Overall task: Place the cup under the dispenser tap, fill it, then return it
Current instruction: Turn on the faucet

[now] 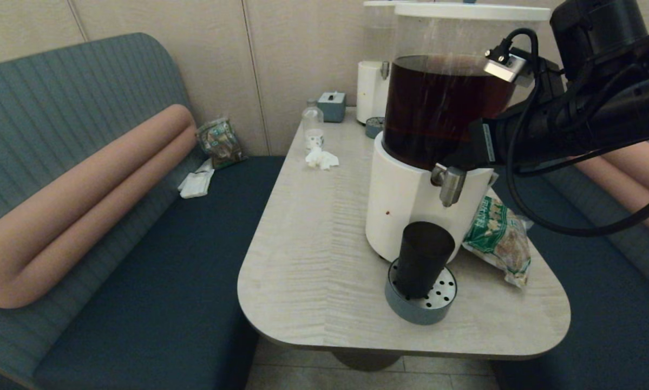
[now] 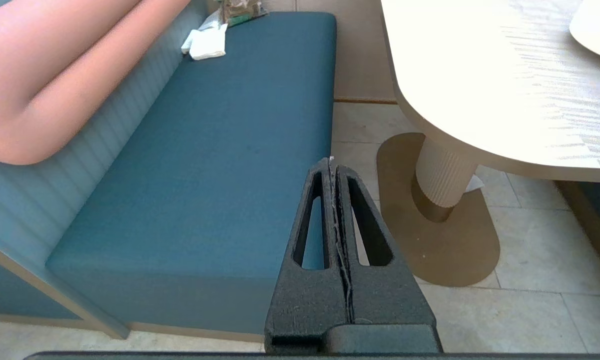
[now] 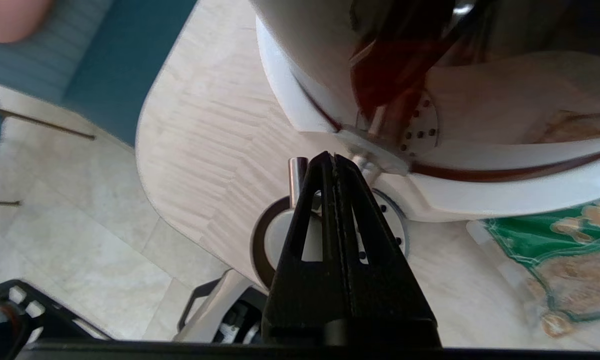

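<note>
The cup stands on the drip tray at lower centre, under the dispenser tap. The right end effector, fingers together, sits at the tap — an off-centre push could slip, or overfill the cup. The left end effector, fingers together, hangs over the bench.

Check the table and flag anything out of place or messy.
The cup stands upright on the drip tray below the dispenser tap; no spill shows. Oddities: crumpled tissue near the small bottle, and a snack bag wedged against the dispenser base.
</note>
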Available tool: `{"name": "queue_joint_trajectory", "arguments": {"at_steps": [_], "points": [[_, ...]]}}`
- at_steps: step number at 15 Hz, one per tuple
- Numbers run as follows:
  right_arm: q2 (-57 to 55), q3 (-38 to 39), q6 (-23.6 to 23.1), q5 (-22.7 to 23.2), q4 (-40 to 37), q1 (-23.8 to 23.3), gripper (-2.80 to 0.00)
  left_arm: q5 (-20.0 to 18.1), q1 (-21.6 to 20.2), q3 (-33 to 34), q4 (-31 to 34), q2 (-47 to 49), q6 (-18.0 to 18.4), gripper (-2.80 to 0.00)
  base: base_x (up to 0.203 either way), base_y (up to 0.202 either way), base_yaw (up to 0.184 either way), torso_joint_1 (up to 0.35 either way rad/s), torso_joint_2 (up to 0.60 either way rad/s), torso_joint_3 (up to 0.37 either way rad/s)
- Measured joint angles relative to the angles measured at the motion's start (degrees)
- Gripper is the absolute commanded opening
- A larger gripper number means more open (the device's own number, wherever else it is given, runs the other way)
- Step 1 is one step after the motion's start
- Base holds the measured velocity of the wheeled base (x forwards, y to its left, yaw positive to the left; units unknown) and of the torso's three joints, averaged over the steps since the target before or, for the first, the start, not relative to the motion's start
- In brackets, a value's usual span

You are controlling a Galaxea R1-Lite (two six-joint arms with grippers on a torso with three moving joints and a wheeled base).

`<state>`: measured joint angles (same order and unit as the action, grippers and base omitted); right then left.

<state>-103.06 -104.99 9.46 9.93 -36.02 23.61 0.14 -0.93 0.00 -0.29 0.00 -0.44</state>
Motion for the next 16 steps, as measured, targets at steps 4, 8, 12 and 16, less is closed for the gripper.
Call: {"name": "queue_joint_trajectory", "arguments": {"at_steps": [4,8,12,16], "points": [[-0.05,0.13,0.01,0.38,-0.08,0.00,-2.80,0.00,-0.01,0.00,0.02,0.00,0.00,-2.80,0.000,0.000,0.000,0.000,0.00,0.000],[-0.06,0.35,0.04,1.09,-0.08,-0.06,-2.80,0.01,-0.01,0.00,0.00,0.00,0.04,-2.80,0.000,0.000,0.000,0.000,0.00,0.000],[-0.05,0.60,0.07,1.56,-0.05,-0.09,-2.80,0.06,-0.01,0.00,0.02,0.00,-0.07,-2.80,0.000,0.000,0.000,0.000,0.00,0.000],[-0.05,0.66,-0.10,1.61,-0.07,-0.09,-2.80,0.01,-0.01,0.00,0.02,0.00,0.00,-2.80,0.000,0.000,0.000,0.000,0.00,0.000]]}}
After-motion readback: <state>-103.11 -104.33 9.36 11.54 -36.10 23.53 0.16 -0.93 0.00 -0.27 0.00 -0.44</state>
